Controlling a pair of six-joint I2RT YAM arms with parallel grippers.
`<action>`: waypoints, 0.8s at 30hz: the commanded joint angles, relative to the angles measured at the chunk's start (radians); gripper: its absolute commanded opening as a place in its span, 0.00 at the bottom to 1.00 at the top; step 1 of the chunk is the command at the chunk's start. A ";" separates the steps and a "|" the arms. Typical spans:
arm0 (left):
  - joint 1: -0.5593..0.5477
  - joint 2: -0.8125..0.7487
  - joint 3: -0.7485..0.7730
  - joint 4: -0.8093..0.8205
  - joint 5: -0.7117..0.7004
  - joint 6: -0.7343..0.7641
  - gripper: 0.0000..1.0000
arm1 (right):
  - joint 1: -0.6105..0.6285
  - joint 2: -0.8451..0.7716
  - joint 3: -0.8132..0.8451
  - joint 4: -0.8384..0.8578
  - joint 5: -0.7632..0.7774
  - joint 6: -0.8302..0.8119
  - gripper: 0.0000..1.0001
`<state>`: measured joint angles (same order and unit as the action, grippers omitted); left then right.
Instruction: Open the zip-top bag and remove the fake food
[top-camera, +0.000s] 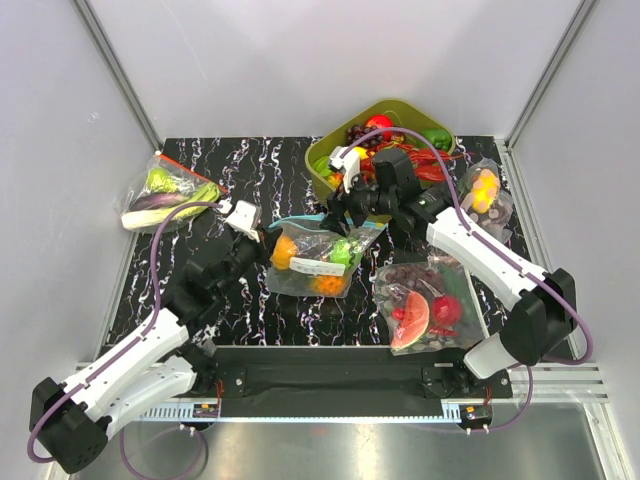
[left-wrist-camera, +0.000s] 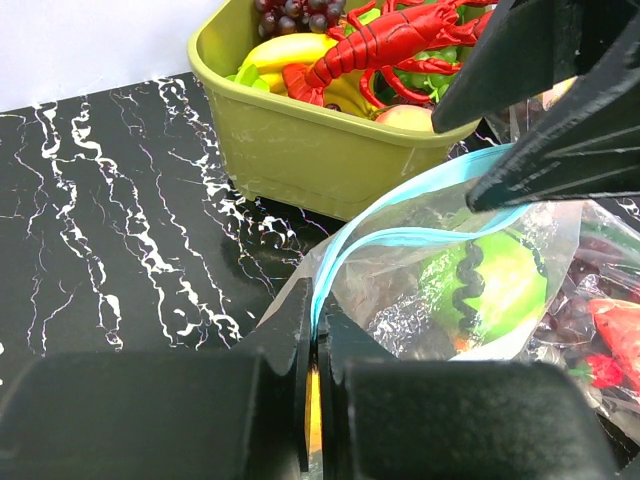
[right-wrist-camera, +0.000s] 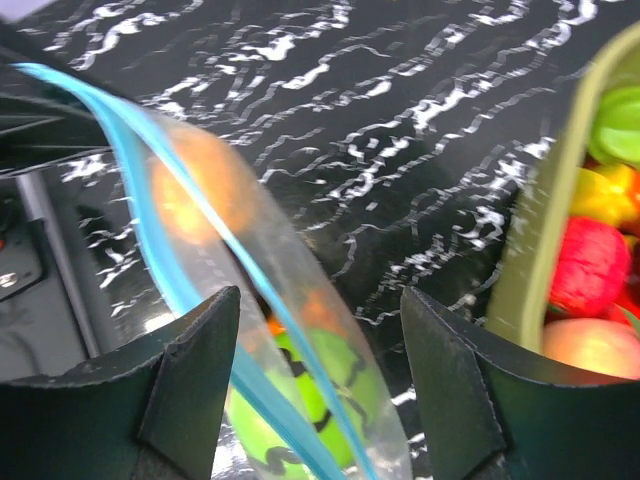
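Note:
The clear zip-top bag (top-camera: 318, 258) lies mid-table with its light-blue strip (left-wrist-camera: 400, 237) raised. Inside show a green ball (left-wrist-camera: 495, 285), an orange fruit (top-camera: 284, 252) and a bumpy orange piece (top-camera: 328, 284). My left gripper (top-camera: 262, 240) is shut on the left end of the strip (left-wrist-camera: 318, 335). My right gripper (top-camera: 346, 216) is open and straddles the bag's mouth (right-wrist-camera: 320, 335), one finger on each side. In the right wrist view the two blue strips (right-wrist-camera: 150, 200) run apart, so the mouth is parted, with the green ball (right-wrist-camera: 320, 400) below.
An olive bin (top-camera: 330, 160) with a red lobster (left-wrist-camera: 380, 45), grapes and other fake food stands just behind the bag. A bag of green vegetables (top-camera: 165, 190) lies far left, a watermelon-and-grapes bag (top-camera: 425, 305) front right, and another bag (top-camera: 484, 190) far right.

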<state>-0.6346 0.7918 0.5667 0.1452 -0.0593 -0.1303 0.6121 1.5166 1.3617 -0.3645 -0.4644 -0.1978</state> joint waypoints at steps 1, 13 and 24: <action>-0.007 -0.005 0.004 0.071 0.016 0.015 0.00 | -0.005 -0.004 0.028 0.018 -0.114 -0.002 0.72; -0.008 -0.012 0.010 0.070 0.027 0.012 0.00 | -0.003 0.059 0.060 0.009 -0.120 0.037 0.19; -0.027 -0.065 0.108 -0.117 -0.152 -0.289 0.74 | -0.003 -0.032 0.099 0.030 0.112 0.159 0.00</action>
<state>-0.6540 0.7521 0.6174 0.0380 -0.1600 -0.2558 0.6121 1.5501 1.3891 -0.3649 -0.4267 -0.0799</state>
